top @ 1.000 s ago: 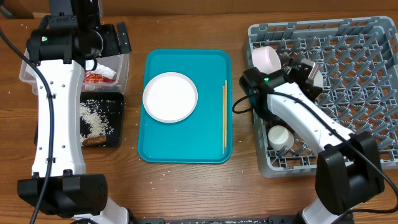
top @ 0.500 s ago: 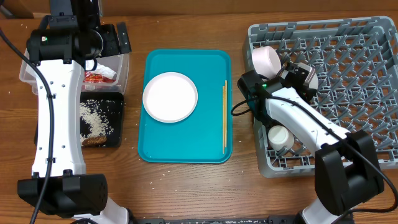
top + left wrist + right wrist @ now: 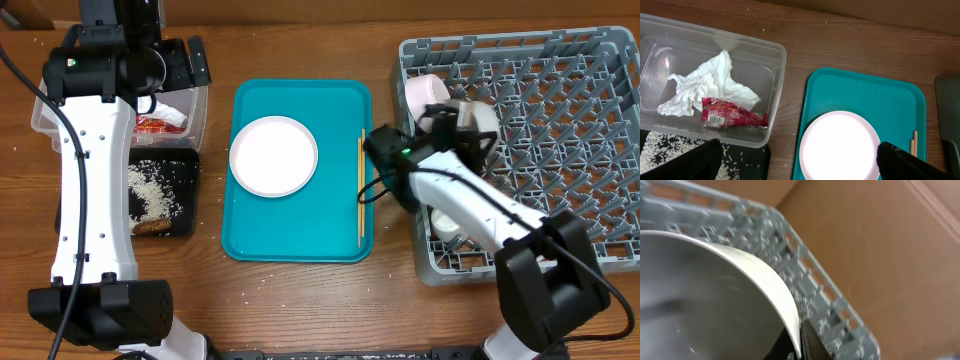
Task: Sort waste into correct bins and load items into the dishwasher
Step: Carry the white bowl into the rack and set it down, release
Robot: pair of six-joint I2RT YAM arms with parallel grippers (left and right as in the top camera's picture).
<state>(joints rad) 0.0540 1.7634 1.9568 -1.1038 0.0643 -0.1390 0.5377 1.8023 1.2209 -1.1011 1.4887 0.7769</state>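
In the right wrist view my right gripper is shut on the rim of the pale grey-green bowl, with the grey dish rack behind it. From overhead, the bowl hangs over the rack's left part. A white plate and the chopsticks lie on the teal tray. My left gripper stands open above the gap between the clear tub and the plate. The tub holds crumpled paper and the red wrapper.
A black tray below the tub holds rice and a brown lump. A pale round dish leans in the rack's far-left corner. A small white cup sits near its front-left corner, partly under my right arm.
My right gripper has carried the bowl leftward over the rack, and the right arm's elbow has swung left toward the teal tray. The left arm has stayed still.
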